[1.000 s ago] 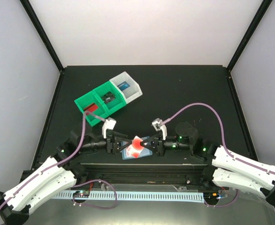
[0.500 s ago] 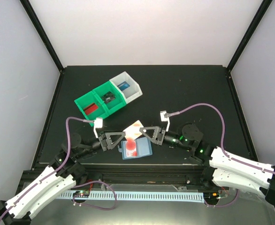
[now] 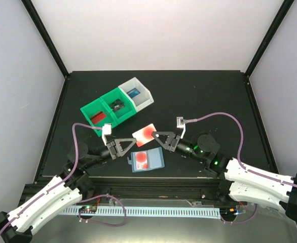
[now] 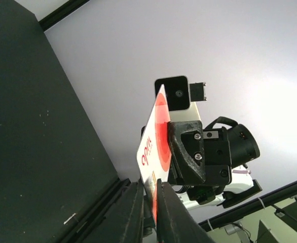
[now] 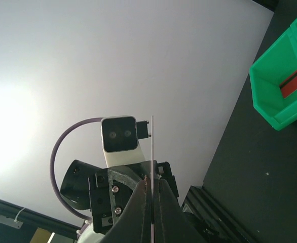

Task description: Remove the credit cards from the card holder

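- That credit card [image 3: 144,133] is thin, stiff and slick, so pinch its flat faces near an edge.
- Your right gripper [image 3: 153,135] and left gripper [image 3: 133,143] are both clamped on it.

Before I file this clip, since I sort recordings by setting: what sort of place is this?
Probably a robot test cell, not a home: a black table walled by white panels, with a left arm and right arm mounted at its near edge.
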